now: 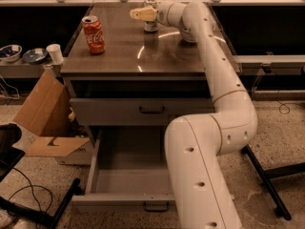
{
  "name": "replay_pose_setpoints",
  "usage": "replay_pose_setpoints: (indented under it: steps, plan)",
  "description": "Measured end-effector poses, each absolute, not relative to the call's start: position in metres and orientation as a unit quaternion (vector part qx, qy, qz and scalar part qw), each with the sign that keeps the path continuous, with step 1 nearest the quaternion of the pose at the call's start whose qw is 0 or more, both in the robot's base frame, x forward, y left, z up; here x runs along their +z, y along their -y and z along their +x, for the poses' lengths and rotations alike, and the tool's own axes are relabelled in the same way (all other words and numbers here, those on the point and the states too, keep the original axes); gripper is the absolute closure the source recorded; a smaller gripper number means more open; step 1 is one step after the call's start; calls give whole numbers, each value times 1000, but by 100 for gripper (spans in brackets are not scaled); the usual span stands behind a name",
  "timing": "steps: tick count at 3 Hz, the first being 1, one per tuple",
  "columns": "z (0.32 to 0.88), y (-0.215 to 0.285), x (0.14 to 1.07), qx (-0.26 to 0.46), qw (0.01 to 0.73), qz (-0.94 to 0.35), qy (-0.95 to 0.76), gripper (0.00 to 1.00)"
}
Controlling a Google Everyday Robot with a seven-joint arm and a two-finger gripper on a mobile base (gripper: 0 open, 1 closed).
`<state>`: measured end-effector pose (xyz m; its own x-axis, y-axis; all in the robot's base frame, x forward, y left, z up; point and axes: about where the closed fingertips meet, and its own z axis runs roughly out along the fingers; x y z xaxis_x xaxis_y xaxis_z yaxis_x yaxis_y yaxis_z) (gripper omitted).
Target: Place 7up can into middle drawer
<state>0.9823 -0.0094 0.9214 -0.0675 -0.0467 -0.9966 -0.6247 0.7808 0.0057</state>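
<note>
The white robot arm reached up from the lower right and bent over the brown-topped metal bench point(119, 56), with its cream-coloured claw point(138, 14) up at the far edge, pointing left. The claw sat right across the upper half of the small silvery-white 7up can with green print point(151, 26), which stood upright on the bench near the back, a bit right of centre. Honestly I couldn't tell whether the claw was spread, pressed together or pinching the can, since from this angle the 2 just overlapped.

The wide, shallow grey metal middle drawer point(119, 200) was pulled all the way out at the bottom, its small dark curved handle point(156, 206) facing the camera. The arm's big lower segment covered the drawer's right side. The similar grey drawer front above it point(114, 111) was closed.

A red-orange cola can point(93, 34) stood upright on the left part of the bench, well apart from the 7up can. Off to the left were an open brown cardboard box point(45, 113) on the floor, plus a white cup point(55, 54) and 2 bowls point(10, 51) on a low shelf.
</note>
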Motion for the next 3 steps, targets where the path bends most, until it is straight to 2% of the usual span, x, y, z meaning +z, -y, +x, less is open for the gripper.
replay_pose_setpoints:
  steps: [3]
  plan:
    - [985,0,920,229,655,-251,-675,70]
